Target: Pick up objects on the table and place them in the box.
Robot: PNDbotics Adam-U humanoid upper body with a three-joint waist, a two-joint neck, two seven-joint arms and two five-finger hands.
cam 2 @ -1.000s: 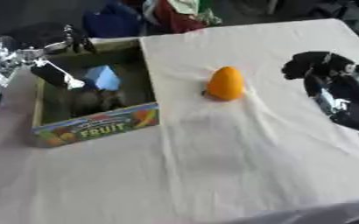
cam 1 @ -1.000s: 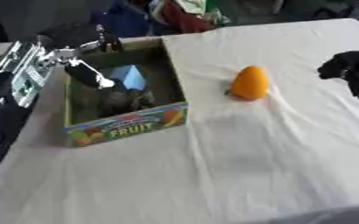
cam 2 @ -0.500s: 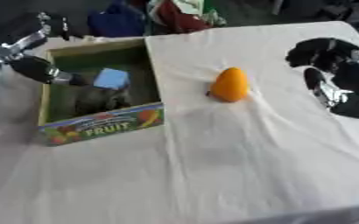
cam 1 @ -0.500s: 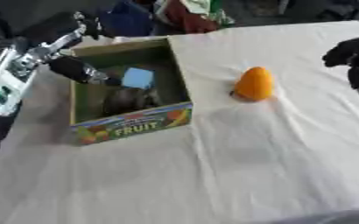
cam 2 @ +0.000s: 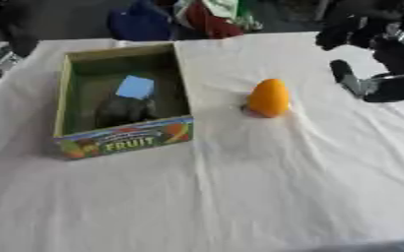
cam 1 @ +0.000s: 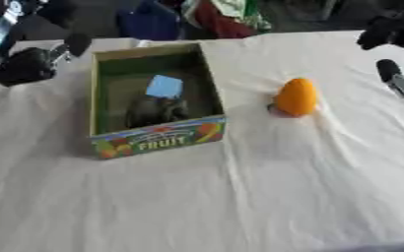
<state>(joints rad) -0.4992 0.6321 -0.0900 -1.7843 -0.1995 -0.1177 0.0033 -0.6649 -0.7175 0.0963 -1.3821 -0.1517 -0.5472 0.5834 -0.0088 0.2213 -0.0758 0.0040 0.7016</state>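
An orange, egg-shaped fruit-like object (cam 1: pixel 296 97) lies on its side on the white-clothed table (cam 1: pixel 266 197), stem end pointing left, just to the right of the open cardboard box printed "FRUIT" (cam 1: pixel 158 140). Inside the box lie a light blue square piece (cam 1: pixel 164 86) and a dark grey lump (cam 1: pixel 153 110), touching each other. The left hand (cam 1: pixel 24 65) hovers off the box's left wall; its fingers are blurred, so their state is unclear. The right hand (cam 2: pixel 374 59) hangs right of the orange object, well apart from it, fingers loosely spread and holding nothing.
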